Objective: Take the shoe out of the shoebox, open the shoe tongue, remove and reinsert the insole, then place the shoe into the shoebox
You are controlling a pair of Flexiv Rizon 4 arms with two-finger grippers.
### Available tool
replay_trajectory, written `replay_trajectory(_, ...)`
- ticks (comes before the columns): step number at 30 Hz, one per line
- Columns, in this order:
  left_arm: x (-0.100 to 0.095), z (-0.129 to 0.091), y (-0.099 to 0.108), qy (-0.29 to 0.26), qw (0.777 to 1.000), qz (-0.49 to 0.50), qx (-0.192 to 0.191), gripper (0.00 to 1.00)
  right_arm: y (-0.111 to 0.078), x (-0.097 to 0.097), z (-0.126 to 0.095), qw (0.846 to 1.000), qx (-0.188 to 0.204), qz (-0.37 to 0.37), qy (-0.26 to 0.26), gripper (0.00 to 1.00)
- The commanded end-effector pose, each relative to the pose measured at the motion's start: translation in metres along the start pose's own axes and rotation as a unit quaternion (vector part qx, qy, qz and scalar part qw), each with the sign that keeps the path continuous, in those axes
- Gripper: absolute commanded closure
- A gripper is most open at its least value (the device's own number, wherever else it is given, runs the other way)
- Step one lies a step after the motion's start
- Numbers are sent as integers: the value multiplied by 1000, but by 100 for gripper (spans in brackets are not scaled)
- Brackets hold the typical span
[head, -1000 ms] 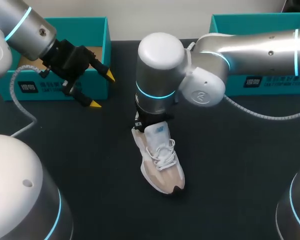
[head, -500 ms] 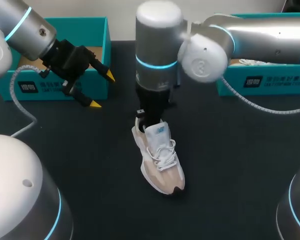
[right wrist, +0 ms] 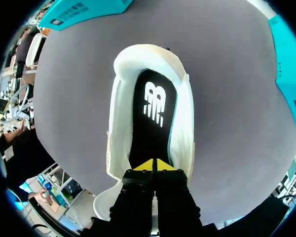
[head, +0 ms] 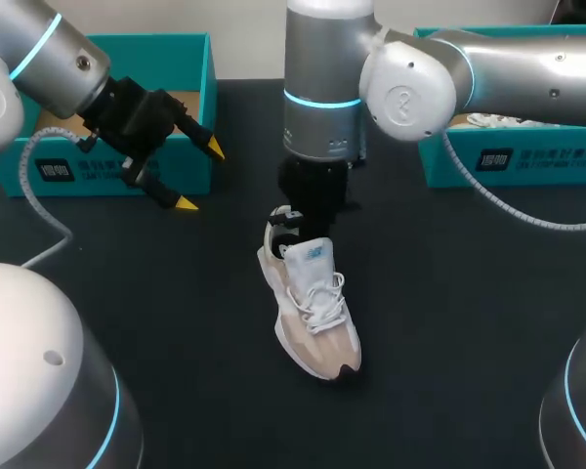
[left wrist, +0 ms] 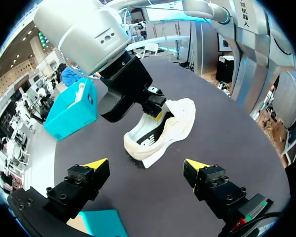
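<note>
A beige and white shoe [head: 317, 327] lies on the dark table, toe toward me. My right gripper [head: 298, 230] reaches down into its heel opening from above. In the right wrist view the right gripper [right wrist: 153, 165] has its yellow tips pressed together, shut on nothing over the black insole [right wrist: 153, 108] with a white logo, which fills the shoe [right wrist: 119, 143] opening ahead of the fingers. My left gripper [head: 200, 176] hangs open in front of the left shoebox [head: 190, 44], holding nothing. From the left wrist view the shoe [left wrist: 175, 123] lies ahead of the left gripper [left wrist: 145, 164].
A second teal shoebox [head: 527, 161] stands at the back right with another white shoe [head: 488, 120] inside. The left box is at the back left, close behind my left gripper. Dark tabletop [head: 449, 322] surrounds the shoe.
My right arm has risen and swung more upright over the shoe's heel, its gripper staying in the opening. The shoe and my left arm have not moved.
</note>
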State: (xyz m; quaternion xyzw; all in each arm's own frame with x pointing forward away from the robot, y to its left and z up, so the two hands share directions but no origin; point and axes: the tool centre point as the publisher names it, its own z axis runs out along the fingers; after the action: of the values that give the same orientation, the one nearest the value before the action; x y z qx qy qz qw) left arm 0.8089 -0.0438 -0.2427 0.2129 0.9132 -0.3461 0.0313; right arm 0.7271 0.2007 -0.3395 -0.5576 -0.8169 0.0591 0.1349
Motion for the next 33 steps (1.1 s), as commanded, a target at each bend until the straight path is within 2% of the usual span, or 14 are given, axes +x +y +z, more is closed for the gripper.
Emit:
replay_trajectory(1, 0, 0, 0, 1, 1000, 0, -1, 0, 5, 4, -3, 1000, 10, -8, -17, 100)
replay_trajectory(5, 0, 0, 0, 1, 1000, 0, -1, 0, 10, 3, -4, 998, 23, -32, -45, 100)
replay_trajectory(17, 0, 0, 0, 1, 1000, 0, -1, 0, 16, 7, -3, 997, 48, -48, -41, 100)
replay_trajectory(18, 0, 0, 0, 1, 1000, 0, -1, 0, 16, 7, -2, 997, 48, -44, -38, 71)
replay_trajectory(19, 0, 0, 0, 1, 1000, 0, -1, 0, 15, 8, -2, 997, 49, -44, -37, 51)
replay_trajectory(20, 0, 0, 0, 1, 1000, 0, -1, 0, 14, 8, -1, 997, 49, -43, -37, 3)
replay_trajectory(21, 0, 0, 0, 1, 1000, 0, -1, 0, 13, 10, -1, 997, 50, -42, -34, 0)
replay_trajectory(33, 0, 0, 0, 1, 1000, 0, -1, 0, 6, 10, 2, 995, 82, -47, -43, 0)
